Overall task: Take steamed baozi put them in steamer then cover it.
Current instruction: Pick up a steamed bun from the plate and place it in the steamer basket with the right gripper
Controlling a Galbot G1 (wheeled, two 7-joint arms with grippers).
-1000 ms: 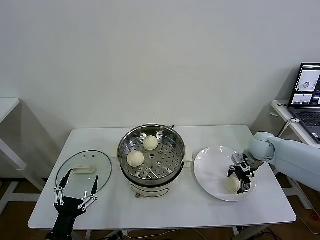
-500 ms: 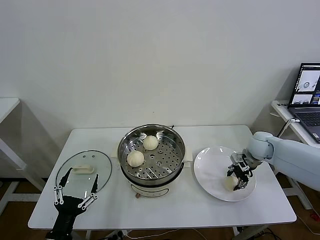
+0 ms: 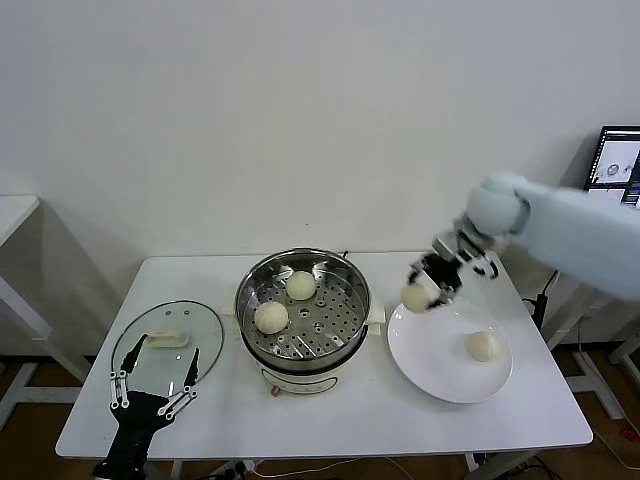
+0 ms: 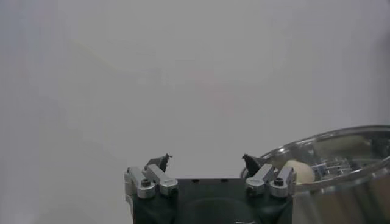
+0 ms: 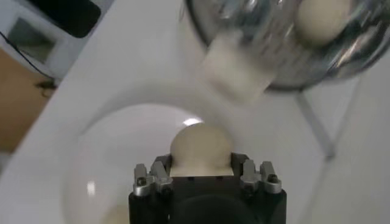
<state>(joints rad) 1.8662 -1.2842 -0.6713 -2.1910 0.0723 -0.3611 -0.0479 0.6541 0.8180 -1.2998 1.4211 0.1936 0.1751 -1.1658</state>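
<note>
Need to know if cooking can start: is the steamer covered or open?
Open. The steamer shows its perforated tray with two baozi inside, and the glass cover lies flat on the table to its left.

Two cream baozi (image 3: 271,317) sit in the open steel steamer (image 3: 303,305); one hangs gripped at its 3 o'clock (image 3: 416,296); glass cover (image 3: 166,345) lies flat at 9.

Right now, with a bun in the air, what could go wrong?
The right tool carries a baozi above the plate edge; a loose pinch could drop it before it reaches the steamer. Two buns already sit on the tray, so it could land on one.
</note>
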